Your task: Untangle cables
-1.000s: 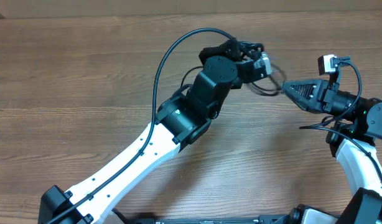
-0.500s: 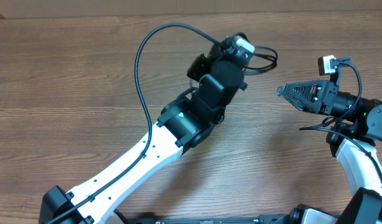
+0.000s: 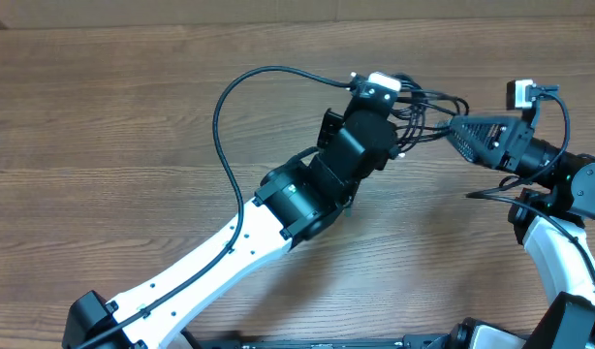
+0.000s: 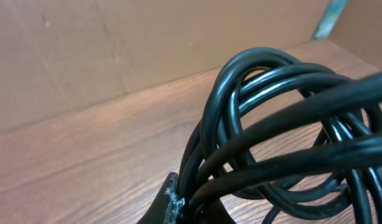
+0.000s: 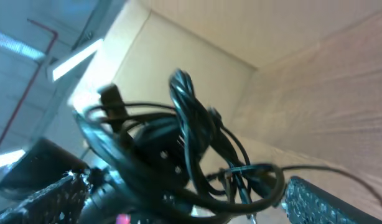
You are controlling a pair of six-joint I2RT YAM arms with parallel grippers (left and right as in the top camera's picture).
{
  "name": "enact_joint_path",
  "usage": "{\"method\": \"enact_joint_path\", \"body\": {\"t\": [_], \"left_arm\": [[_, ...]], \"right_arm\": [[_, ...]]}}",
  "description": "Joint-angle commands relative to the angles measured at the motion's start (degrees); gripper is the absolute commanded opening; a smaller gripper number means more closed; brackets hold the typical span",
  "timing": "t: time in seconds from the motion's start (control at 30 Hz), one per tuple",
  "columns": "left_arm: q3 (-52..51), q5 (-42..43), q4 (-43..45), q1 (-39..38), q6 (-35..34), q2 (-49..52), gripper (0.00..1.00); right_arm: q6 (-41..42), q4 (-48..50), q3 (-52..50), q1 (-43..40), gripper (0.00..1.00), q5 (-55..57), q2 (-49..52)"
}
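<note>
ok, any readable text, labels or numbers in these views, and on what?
No readable text in any view.
Cables: plain black, no print visible.
Table: bare wood grain, no markings.
Background in the right wrist view: blurred, nothing legible.

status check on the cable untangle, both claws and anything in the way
Left claw shut on the tangled bundle of thin black cables. Right claw open, tips at the bundle. Nothing seen blocking.
</note>
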Motion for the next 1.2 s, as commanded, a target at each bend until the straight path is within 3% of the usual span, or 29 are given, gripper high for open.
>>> {"method": "enact_joint_path", "body": {"t": [0.0,0.17,0.43,0.67,0.97,1.17], "left_arm": [[1.5,0.3,-2.1,3.5,-6.4,-1.1,0.04],[1.5,5.0,-6.4,9.7,-8.4,-1.6,0.04],[1.5,8.6,-7.0,16.2,-8.1,-2.7,0.04],[1.5,9.5,-8.9,16.9,-8.1,-2.7,0.04],[1.5,12.3,-9.9,16.9,-8.5,-2.7,0.04],[1.5,19.6,-10.2,16.8,-10.2,-2.7,0.04]], "right_arm": [[0.7,0.0,0.4,-0.1,0.99,8.1,0.2],[-2.3,-6.2,1.3,1.3,1.00,12.9,0.2],[-14.3,-27.8,10.9,9.3,1.00,16.3,0.2],[-37.1,-59.6,17.4,16.8,1.00,26.2,0.2],[-50.2,-68.8,17.9,25.3,0.99,35.6,0.2],[-52.6,-72.3,17.9,29.6,0.89,50.2,0.2]]}}
